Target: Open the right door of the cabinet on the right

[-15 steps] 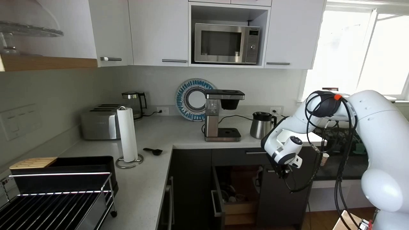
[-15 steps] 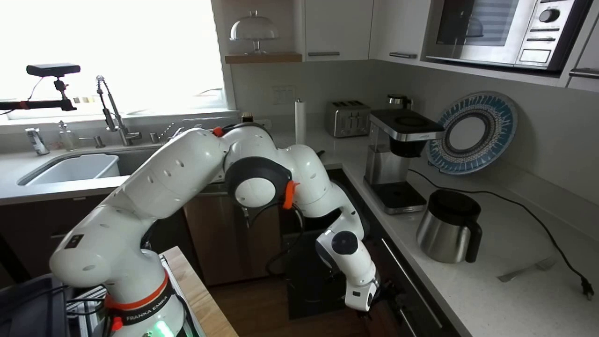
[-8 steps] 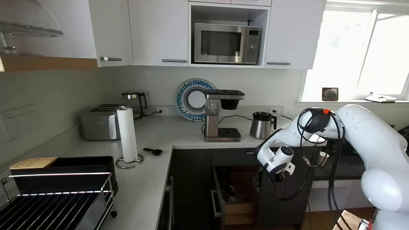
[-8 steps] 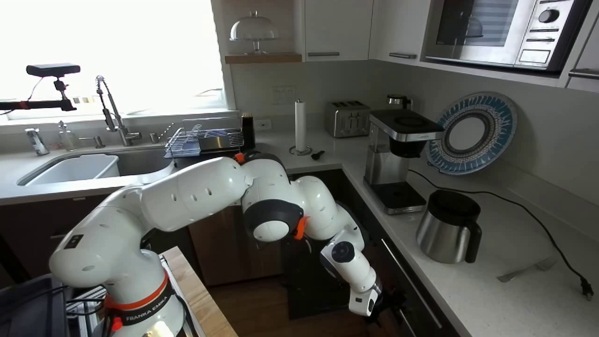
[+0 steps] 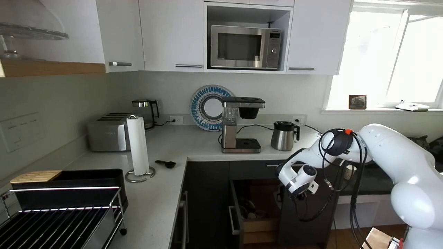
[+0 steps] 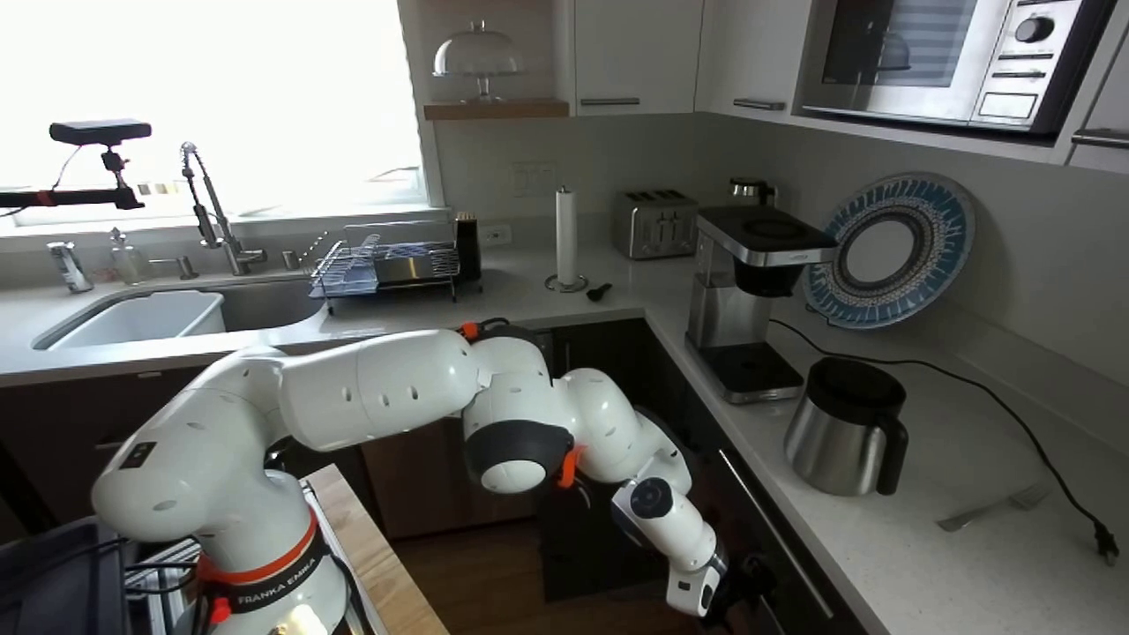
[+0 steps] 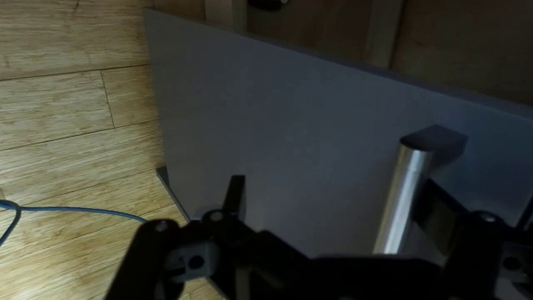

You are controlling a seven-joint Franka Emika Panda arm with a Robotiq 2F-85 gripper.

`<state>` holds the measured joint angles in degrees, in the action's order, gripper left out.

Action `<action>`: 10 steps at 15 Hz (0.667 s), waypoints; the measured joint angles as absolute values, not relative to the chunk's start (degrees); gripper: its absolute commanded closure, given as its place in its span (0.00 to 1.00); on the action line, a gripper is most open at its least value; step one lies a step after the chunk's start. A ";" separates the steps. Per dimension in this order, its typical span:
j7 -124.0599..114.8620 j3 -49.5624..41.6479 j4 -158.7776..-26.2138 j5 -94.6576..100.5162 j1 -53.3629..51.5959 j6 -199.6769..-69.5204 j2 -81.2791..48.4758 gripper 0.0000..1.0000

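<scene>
The right door (image 5: 297,228) is a flat dark charcoal panel right of an open drawer in the dark cabinet (image 5: 249,170). The same dark panel (image 7: 283,125) fills the middle of the wrist view, with a metal bar handle (image 7: 399,200). Light wooden interior shows beyond its upper edge. My gripper (image 7: 333,189) is open, its fingers spread in front of the panel. The handle lies between the fingers, close beside the right one; whether they touch I cannot tell. In both exterior views the gripper (image 5: 299,196) (image 6: 730,595) is low at the cabinet front, its fingers too dark to make out.
The open drawer (image 5: 261,224) holds several items. The white counter (image 6: 935,564) overhangs the gripper's area, with a steel carafe (image 6: 847,432) and a coffee maker (image 6: 741,309) on it. A blue cable (image 7: 83,209) lies on the wooden floor (image 7: 62,166).
The arm's elbow and forearm have sunk clearly. The gripper has moved a little lower, and to the right in the view facing the sink. The door shows no visible movement.
</scene>
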<state>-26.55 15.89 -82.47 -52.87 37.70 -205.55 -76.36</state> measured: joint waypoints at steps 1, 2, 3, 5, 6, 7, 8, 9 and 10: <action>-26.55 15.83 -81.85 -52.82 37.71 -205.55 -76.92 0.00; -26.49 15.52 -81.59 -52.97 37.56 -205.52 -77.12 0.00; -26.13 14.90 -81.59 -53.55 37.22 -205.32 -77.08 0.00; -24.15 12.83 -82.17 -56.01 36.16 -204.24 -76.49 0.00; -22.78 11.63 -83.13 -57.29 35.81 -203.18 -75.76 0.00; -21.38 10.51 -84.50 -58.09 35.78 -201.74 -74.80 0.00; -20.00 9.44 -86.24 -58.30 36.04 -199.92 -73.65 0.00; -18.43 8.79 -88.14 -58.10 36.49 -198.03 -72.23 0.00; -16.81 8.57 -89.89 -57.56 37.21 -196.03 -70.84 0.00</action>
<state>-16.81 8.57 -89.89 -57.56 37.21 -196.03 -70.84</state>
